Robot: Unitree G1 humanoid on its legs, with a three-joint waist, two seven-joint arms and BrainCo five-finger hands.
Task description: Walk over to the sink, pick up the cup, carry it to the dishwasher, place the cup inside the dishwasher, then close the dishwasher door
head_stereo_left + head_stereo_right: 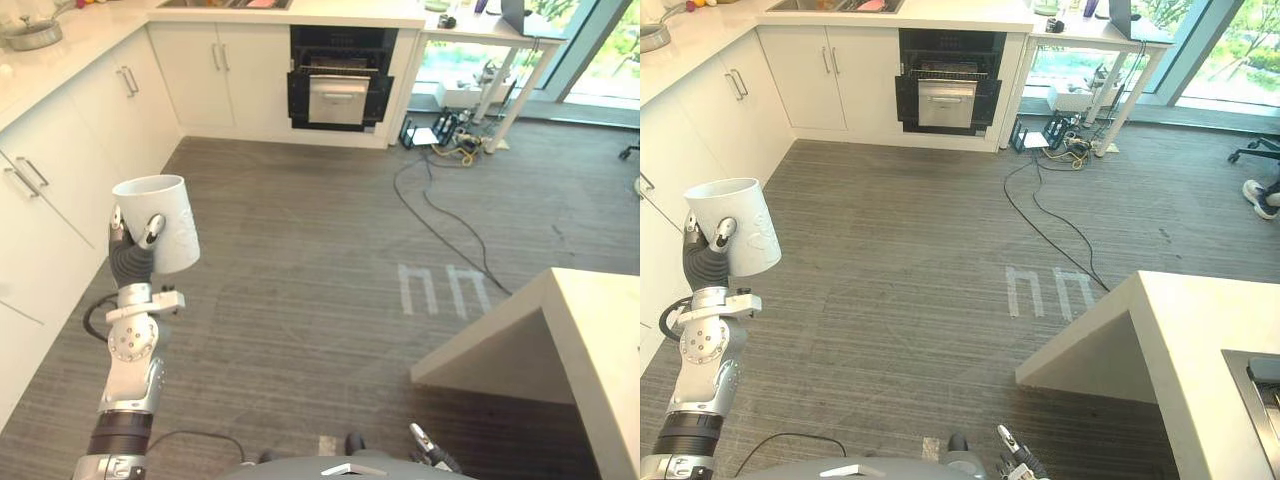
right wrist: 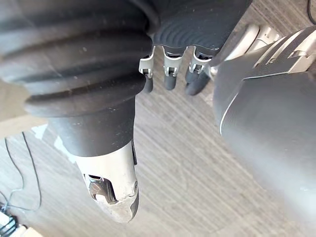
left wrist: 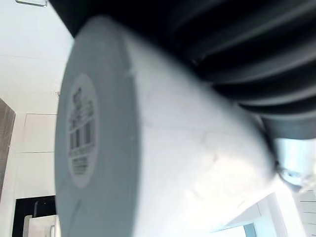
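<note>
Beside the white cabinets (image 1: 60, 200), a white cup (image 1: 160, 220) rides upright.
Left hand (image 1: 130, 255) curls its fingers around it; right hand (image 2: 111, 173) hangs loose, empty, dishwasher (image 1: 338, 85) well apart.

A: Where is the cup (image 1: 162, 228)?
B: In the left hand (image 1: 130, 260), fingers curled round it, out at the robot's left, above the floor (image 1: 300, 250) and just beside the side cabinets (image 1: 40, 230).
A: And the dishwasher (image 1: 340, 85)?
B: Far ahead, set into the back cabinets (image 1: 215, 85) under the worktop (image 1: 340, 12). The sink (image 1: 225, 3) lies in that worktop, left of it. The door seems to hang part open, though it is hard to tell from this far off.
A: What lies between?
B: Floor, with tape marks (image 1: 445, 290) right of centre and a cable (image 1: 455, 240) running past them, back toward a table (image 1: 480, 25) at the dishwasher's right. An island counter (image 1: 600, 340) juts in at near right. A pan (image 1: 32, 35) sits far left, on the side worktop (image 1: 70, 45).
</note>
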